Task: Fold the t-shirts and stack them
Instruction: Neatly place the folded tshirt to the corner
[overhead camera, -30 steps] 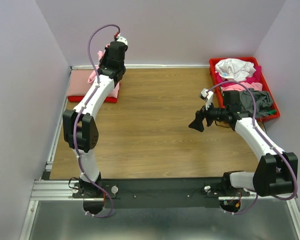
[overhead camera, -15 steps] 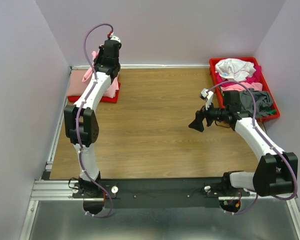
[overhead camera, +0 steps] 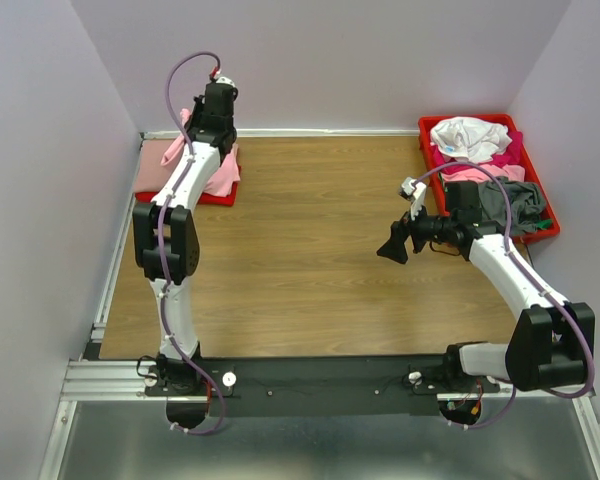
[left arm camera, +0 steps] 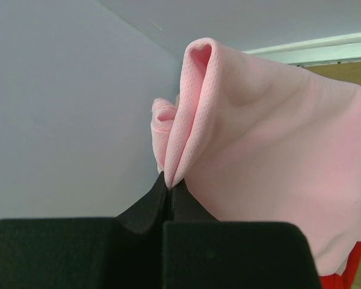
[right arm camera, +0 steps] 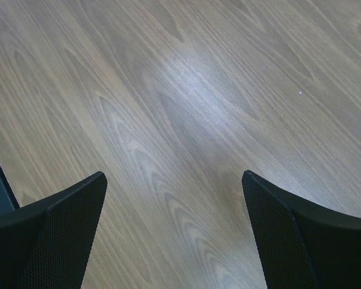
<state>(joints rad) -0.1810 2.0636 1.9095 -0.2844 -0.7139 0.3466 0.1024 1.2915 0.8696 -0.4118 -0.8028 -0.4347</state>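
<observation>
**Top view.** The left hand (overhead camera: 200, 122) is holding the light pink t-shirt (overhead camera: 220, 172) aloft over the far edge of the table (overhead camera: 300, 260), well apart from the right-hand red tray (overhead camera: 470, 119) and at the end opposite it. The cloth is hanging over a low stack (overhead camera: 160, 155) of salmon shirts on a flat red tray. The unfolded shirts (overhead camera: 470, 138), white, pink, magenta and grey, are lying heaped inside the right-hand red tray. The right hand (overhead camera: 388, 248) is hovering above bare table near the tray's near-left corner, carrying nothing.

**Left wrist view.** The left hand (left arm camera: 168, 183) is pressing its fingers fully together on a bunched fold of the light pink t-shirt (left arm camera: 259, 156), which is draping away from the pinch in soft pleats. The fabric is showing a fine mesh knit. It is judged light and limp, and likely to slump or slide out of a narrow pinch. A hold on a doubled edge, such as the hem or a shoulder seam, should be gripping more surely than a single layer.

**Right wrist view.** The right hand's fingers (right arm camera: 60, 223) are standing wide apart, with only wood grain showing between them.
</observation>
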